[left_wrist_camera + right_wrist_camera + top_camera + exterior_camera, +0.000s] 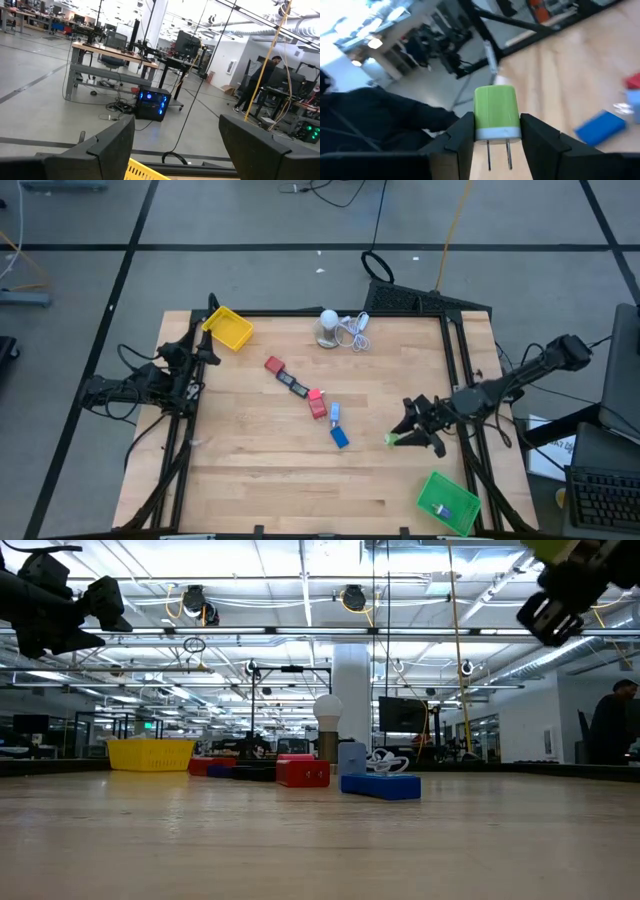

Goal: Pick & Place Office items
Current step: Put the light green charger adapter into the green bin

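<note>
The office items lie in a slanting row mid-table: a red block (273, 365), a dark flat rectangle (294, 384), a pink bit (315, 394), a second red block (318, 410) and two blue blocks (335, 414) (340, 438). My right gripper (410, 435) hovers right of that row, shut on a green plug adapter (495, 107). My left gripper (175, 145) waits open over the table's left edge, beside the yellow tray (229, 328). My right gripper pinches the green plug adapter between its two fingers (462, 135), at the end with the white base (497, 133) and the two metal prongs. The adapter is lifted clear of the table (392, 440), and its green body sticks out past the fingertips.
A green tray (430, 485) sits at the near right corner with a small blue item (447, 507) inside. A white round object with coiled cable (332, 326) stands near the far edge. Dark rails frame the table. A person (610, 735) stands far off in the room.
</note>
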Available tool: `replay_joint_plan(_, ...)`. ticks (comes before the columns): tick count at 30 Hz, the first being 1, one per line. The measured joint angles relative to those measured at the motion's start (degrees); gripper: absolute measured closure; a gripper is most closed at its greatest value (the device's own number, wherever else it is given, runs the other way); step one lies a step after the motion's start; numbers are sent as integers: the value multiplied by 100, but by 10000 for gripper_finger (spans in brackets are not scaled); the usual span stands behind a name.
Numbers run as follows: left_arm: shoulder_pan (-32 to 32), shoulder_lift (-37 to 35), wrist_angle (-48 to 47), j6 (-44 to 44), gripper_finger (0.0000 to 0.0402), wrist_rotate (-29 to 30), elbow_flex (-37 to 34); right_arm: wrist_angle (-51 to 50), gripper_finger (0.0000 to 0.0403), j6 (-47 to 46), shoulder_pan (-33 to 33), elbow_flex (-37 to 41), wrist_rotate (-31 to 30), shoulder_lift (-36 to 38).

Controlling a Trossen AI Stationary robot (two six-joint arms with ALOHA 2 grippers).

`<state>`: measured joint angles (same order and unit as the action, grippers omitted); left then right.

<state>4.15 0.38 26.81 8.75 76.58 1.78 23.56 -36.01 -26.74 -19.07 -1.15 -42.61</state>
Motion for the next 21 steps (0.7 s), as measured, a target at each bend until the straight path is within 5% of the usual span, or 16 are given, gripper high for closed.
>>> replay_joint_plan(13, 0, 0, 1, 2, 108, 0, 0, 858, 273, -615, -2489, -152, -2310, -821)
replay_joint_plan(21, 2, -1, 1, 1, 108, 1, 0, -170, 273, -1786, -3103, -1212, -2732, -1791)
